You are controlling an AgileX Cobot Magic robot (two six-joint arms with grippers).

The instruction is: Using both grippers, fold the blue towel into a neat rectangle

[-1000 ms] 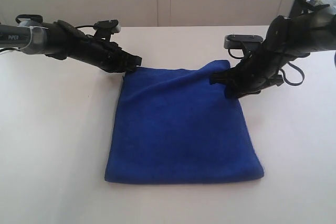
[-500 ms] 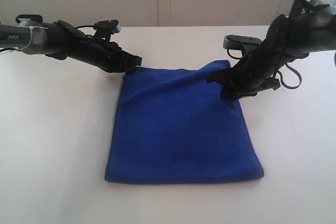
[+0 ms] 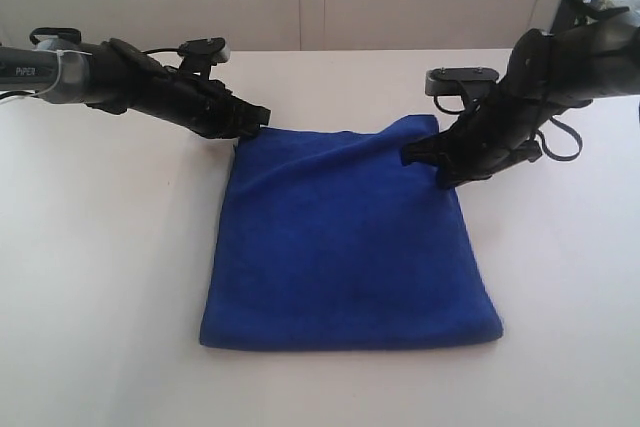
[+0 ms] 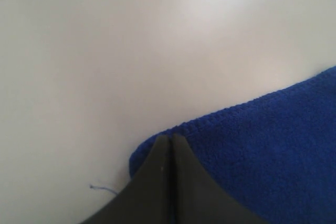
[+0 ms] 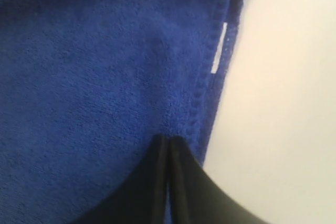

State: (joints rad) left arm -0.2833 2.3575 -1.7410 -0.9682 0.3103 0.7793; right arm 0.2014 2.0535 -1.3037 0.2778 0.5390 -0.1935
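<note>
Towel (image 3: 345, 247): deep blue, soft napped pile, doubled into a near-square slab. It lies flat in the middle of the exterior frame, with a rounded fold along its lower edge and its upper right corner slightly raised.
Hem (image 5: 202, 77): stitched, corded ridge running along the towel's edge.
Label (image 5: 218, 48): small white strip tucked under the hem. Any print on it is too small to read.
Table (image 3: 110, 277): white, smooth and matt.
Left gripper (image 3: 258, 119): black, with narrow tapered fingers. It is clenched on the towel's upper left corner, fingertips pressed together with only a thin seam between them.
Right gripper (image 5: 168, 141): same black wedge shape. It is pinched on the towel's right edge just below the upper right corner, and the pile puckers toward its tips beside the hem.
Thread (image 4: 102, 187): thin loose blue strand on the table just beside the left gripper.
Writing: "PIPER" (image 3: 28, 70) in white on the left arm's dark sleeve, upper left of the exterior frame.
Cables (image 3: 560, 142): loose black loops hanging off the right arm.
</note>
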